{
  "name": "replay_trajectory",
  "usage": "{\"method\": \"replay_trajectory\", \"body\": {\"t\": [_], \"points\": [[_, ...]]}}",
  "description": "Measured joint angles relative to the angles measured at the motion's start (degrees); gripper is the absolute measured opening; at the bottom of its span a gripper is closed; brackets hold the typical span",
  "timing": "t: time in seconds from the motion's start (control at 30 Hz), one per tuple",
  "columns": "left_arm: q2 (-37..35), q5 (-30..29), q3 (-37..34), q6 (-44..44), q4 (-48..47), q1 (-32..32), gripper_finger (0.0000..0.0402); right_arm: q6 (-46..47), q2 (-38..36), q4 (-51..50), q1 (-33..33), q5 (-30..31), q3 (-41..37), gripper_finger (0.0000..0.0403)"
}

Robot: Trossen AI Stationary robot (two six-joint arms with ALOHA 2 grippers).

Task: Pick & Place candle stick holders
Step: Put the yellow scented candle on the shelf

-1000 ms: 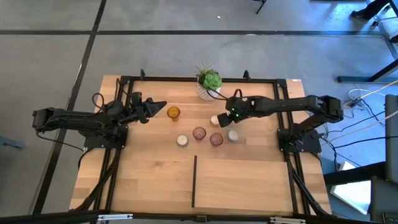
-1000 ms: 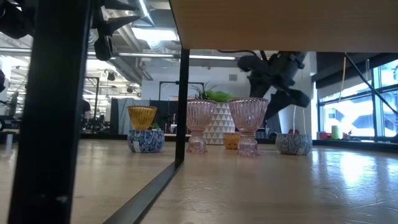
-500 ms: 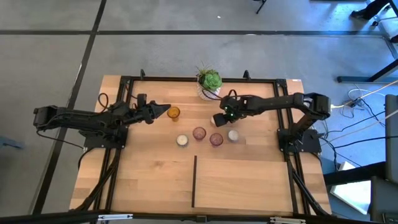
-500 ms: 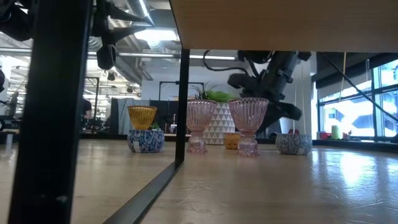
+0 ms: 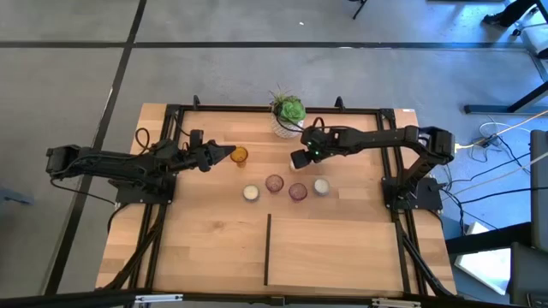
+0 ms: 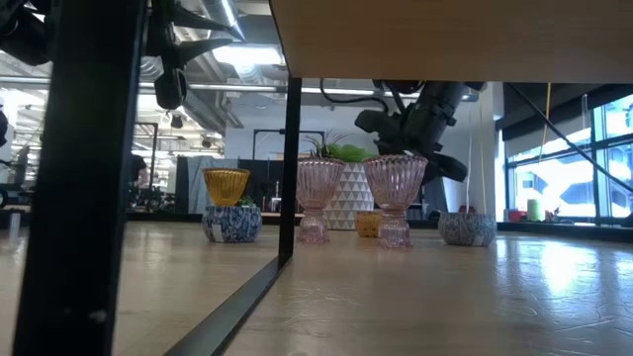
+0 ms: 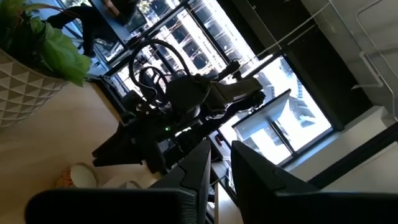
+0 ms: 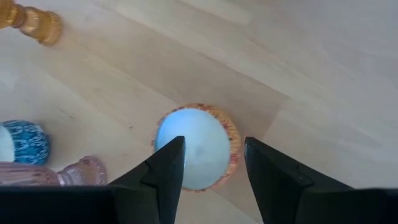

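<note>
Six candle stick holders stand upright on the table. The amber holder (image 5: pixel 239 155) is just beyond my left gripper (image 5: pixel 228 153), which hovers above table height with a narrow gap between its fingers (image 7: pixel 222 152). Two mauve holders (image 5: pixel 274 183) (image 5: pixel 297 191) and two cream ones (image 5: pixel 250 192) (image 5: pixel 321 186) form a row. My right gripper (image 8: pixel 214 149) points steeply down, open, over a third cream holder with an orange side (image 8: pixel 196 146). Its fingers stand at either side of that holder, and I cannot tell whether they touch it. In the high view this gripper (image 5: pixel 298 160) hides it.
A white patterned pot with a green plant (image 5: pixel 288 120) stands at the far edge, close behind my right arm. A black strip (image 5: pixel 268 248) runs from mid-table to the near edge. Black frame rails (image 5: pixel 163 214) border the left and right sides.
My right gripper has moved toward the table's left and slightly down, from beside the cream holder with the orange side to right over it. The holders have stayed where they were.
</note>
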Motion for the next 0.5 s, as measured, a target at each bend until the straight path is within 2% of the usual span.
{"method": "replay_trajectory", "body": {"t": [0.23, 0.5], "points": [[0.0, 0.1, 0.0, 0.0, 0.0, 0.0, 0.0059, 0.0, 0.0, -1.6, -0.8, 0.0, 0.0, 0.0169], [0.0, 0.1, 0.0, 0.3, 0.0, 0.0, 0.0059, 0.7, 3.7, -1.6, -0.5, -4.8, 0.1, 0.0169]]}}
